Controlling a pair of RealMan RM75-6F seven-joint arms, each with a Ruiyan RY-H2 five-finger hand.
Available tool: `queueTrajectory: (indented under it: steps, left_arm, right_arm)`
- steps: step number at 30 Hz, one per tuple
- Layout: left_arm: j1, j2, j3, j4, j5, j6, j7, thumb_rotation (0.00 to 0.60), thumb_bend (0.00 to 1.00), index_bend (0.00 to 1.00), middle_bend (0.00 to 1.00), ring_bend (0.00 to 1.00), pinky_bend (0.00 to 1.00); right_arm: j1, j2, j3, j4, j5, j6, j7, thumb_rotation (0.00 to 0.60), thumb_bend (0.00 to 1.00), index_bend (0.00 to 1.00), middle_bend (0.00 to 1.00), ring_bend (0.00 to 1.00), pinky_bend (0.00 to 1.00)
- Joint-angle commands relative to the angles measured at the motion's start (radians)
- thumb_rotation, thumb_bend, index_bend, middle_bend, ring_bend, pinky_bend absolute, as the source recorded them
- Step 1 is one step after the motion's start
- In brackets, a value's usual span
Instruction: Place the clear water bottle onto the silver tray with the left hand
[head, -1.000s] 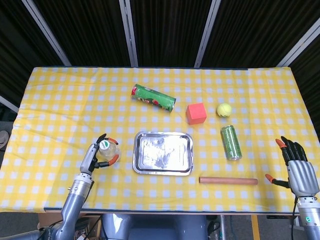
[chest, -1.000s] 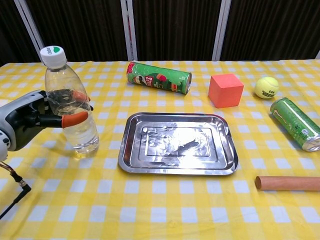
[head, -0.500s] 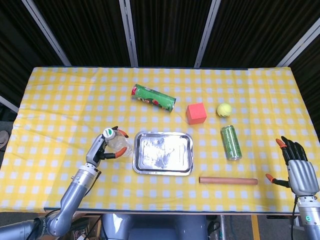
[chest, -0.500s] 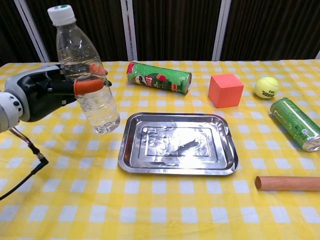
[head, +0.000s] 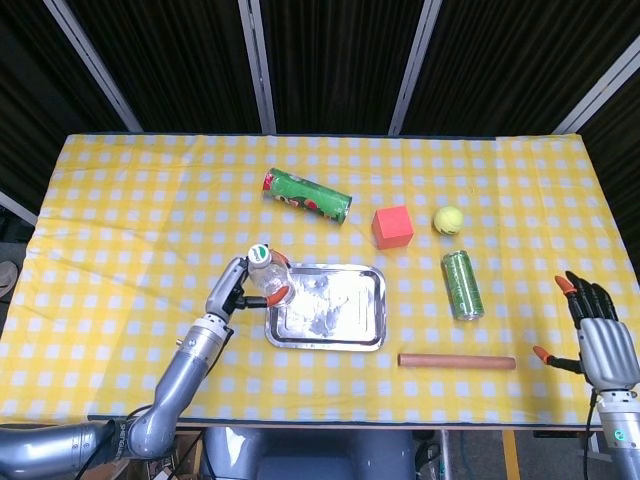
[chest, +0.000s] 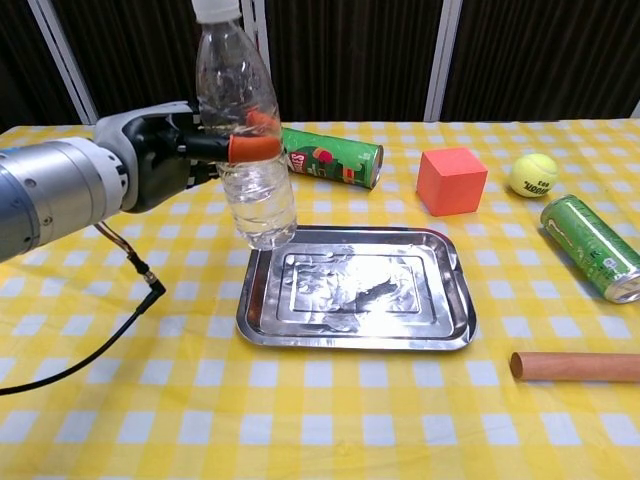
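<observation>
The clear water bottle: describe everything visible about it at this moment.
The clear water bottle is transparent ribbed plastic with a white cap bearing a green mark, seen in the head view. No label shows, and whether it holds water cannot be told. It is held in the air, roughly upright with a slight tilt, by the left hand, whose orange-tipped fingers wrap its middle. Its base hangs over the far-left corner of the silver tray, not touching it. Nothing else touches it.

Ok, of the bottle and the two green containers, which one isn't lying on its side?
The clear water bottle: the left hand holds it upright above the tray's left edge. The green chip tube and green can both lie flat on the cloth.
</observation>
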Motion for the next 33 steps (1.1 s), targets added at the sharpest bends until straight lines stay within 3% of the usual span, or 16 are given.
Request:
queueTrajectory:
  steps: [1, 8, 12, 20, 26, 33]
  left_arm:
    - [-0.022, 0.035, -0.032, -0.139, -0.018, 0.083, 0.113, 0.6, 0.43, 0.5, 0.48, 0.0, 0.06]
    - [-0.06, 0.115, -0.131, -0.51, -0.137, 0.232, 0.278, 0.6, 0.43, 0.5, 0.48, 0.0, 0.06]
    - [-0.087, 0.126, -0.154, -0.511, -0.108, 0.198, 0.268, 0.6, 0.42, 0.5, 0.48, 0.0, 0.06]
    - [-0.035, 0.177, -0.069, -0.503, -0.162, 0.262, 0.276, 0.6, 0.42, 0.5, 0.48, 0.0, 0.06]
    - [0.001, 0.181, 0.016, -0.334, -0.149, 0.175, 0.196, 0.6, 0.43, 0.5, 0.48, 0.0, 0.06]
    - [0.031, 0.172, 0.065, -0.17, -0.126, 0.025, 0.059, 0.6, 0.43, 0.5, 0.48, 0.0, 0.06]
  right_arm:
    - [0.0, 0.0, -0.001, 0.0, -0.002, 0.0, 0.0, 0.6, 0.05, 0.05, 0.0, 0.0, 0.0]
    - [-0.001, -0.006, -0.01, -0.007, -0.017, 0.006, -0.019, 0.6, 0.05, 0.05, 0.0, 0.0, 0.0]
    - [-0.003, -0.006, -0.012, -0.014, -0.019, 0.008, -0.026, 0.6, 0.05, 0.05, 0.0, 0.0, 0.0]
    - [-0.004, 0.004, -0.013, -0.021, -0.02, 0.008, -0.012, 0.6, 0.05, 0.05, 0.0, 0.0, 0.0]
    - [-0.001, 0.001, -0.014, -0.017, -0.019, 0.001, -0.011, 0.6, 0.05, 0.05, 0.0, 0.0, 0.0]
    - [-0.002, 0.001, -0.013, -0.018, -0.018, 0.003, -0.016, 0.6, 0.05, 0.05, 0.0, 0.0, 0.0]
